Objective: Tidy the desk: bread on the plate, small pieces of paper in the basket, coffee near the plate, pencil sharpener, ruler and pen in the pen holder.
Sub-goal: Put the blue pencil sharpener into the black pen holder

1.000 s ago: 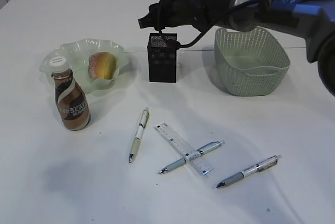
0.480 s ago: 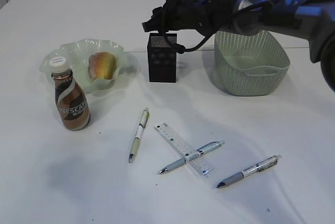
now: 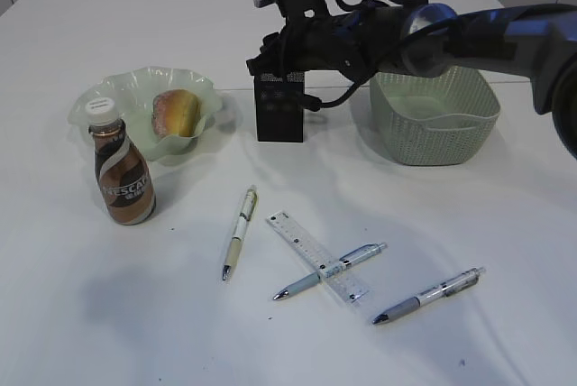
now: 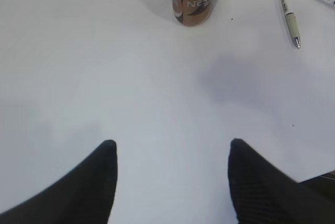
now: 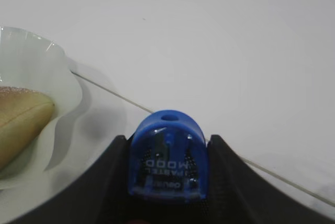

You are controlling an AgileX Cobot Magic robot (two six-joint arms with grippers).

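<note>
Right wrist view: fingers (image 5: pixel 167 182) clamp translucent blue pencil sharpener (image 5: pixel 168 156).

Blue pencil sharpener (image 5: pixel 168 157) clamped in right gripper (image 5: pixel 168 182), bread (image 5: pixel 21 124) on plate (image 5: pixel 63 85) nearby.

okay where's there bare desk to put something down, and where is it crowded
Free: the front-left desk below the coffee, and the right front past the basket. Crowded: the front middle, where three pens and the ruler lie close together, one pen crossing the ruler.
</note>
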